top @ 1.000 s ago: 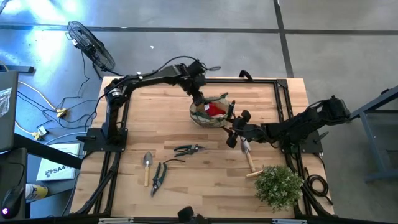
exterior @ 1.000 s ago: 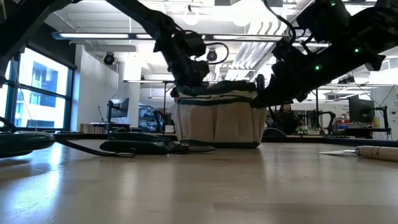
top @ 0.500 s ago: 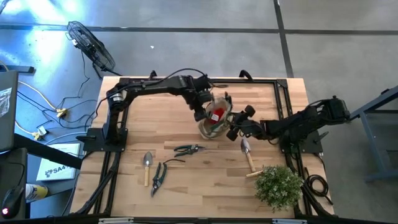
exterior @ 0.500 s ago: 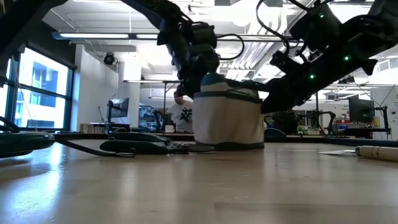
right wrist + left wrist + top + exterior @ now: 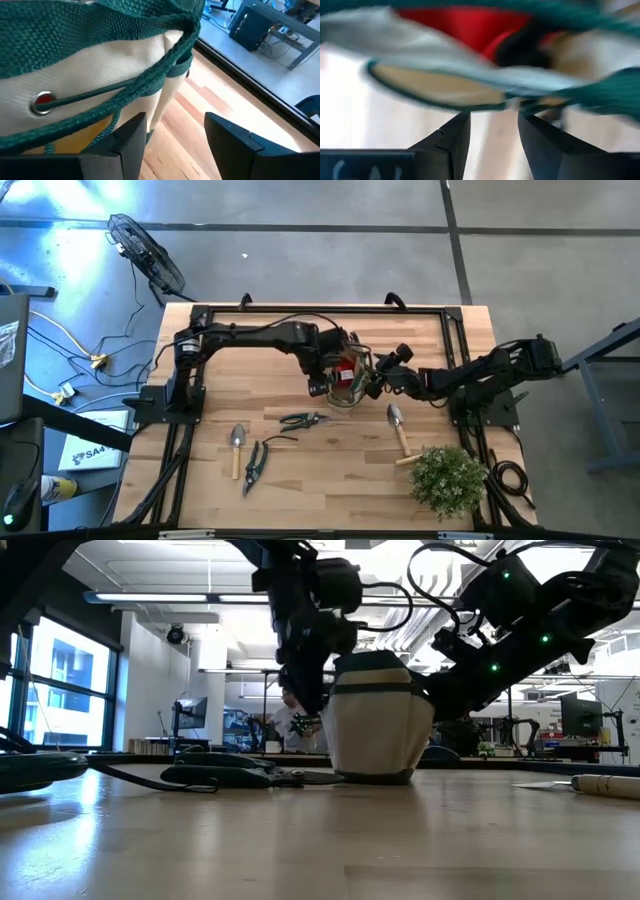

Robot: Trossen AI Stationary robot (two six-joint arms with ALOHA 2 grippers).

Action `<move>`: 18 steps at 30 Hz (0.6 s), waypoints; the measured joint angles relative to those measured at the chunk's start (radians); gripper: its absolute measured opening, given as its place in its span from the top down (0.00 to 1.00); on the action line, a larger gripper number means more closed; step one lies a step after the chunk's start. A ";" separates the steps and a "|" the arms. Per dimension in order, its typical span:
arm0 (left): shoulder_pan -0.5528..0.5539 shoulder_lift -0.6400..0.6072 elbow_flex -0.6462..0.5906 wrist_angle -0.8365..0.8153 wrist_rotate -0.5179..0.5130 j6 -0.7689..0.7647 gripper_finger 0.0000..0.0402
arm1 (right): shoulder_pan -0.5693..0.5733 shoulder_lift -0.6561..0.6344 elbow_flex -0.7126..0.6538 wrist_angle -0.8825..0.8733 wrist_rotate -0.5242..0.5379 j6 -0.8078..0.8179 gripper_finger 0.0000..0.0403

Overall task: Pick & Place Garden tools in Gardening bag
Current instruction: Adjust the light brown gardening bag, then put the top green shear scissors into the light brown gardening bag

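The soft bag (image 5: 345,375), red glove (image 5: 347,366) inside, stands mid-table just behind the shears (image 5: 303,420), squeezed between the left gripper (image 5: 330,375) and right gripper (image 5: 378,378), both part-open with fingers clear of fabric; its limp cloth buckles, so its stiffer green rim suits gripping.

Lighting's bright and even from overhead, ceiling strip lights (image 5: 190,597) glaring in the low view, arms there mostly silhouettes. Left wrist view is heavily motion-blurred; right wrist is sharp. Soft shadows on the table (image 5: 330,470).
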 joint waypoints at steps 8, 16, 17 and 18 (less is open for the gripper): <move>-0.003 -0.017 0.011 -0.086 -0.148 -0.024 0.60 | 0.068 -0.002 0.000 -0.026 0.042 -0.017 0.53; -0.012 -0.041 0.058 -0.229 -0.155 -0.022 0.60 | 0.199 -0.091 -0.001 -0.254 0.042 0.165 0.53; -0.016 -0.045 0.066 -0.257 -0.158 -0.021 0.60 | 0.212 -0.112 -0.001 -0.291 0.040 0.199 0.53; -0.019 -0.046 0.079 -0.272 -0.163 -0.021 0.60 | 0.225 -0.133 -0.001 -0.326 0.038 0.227 0.53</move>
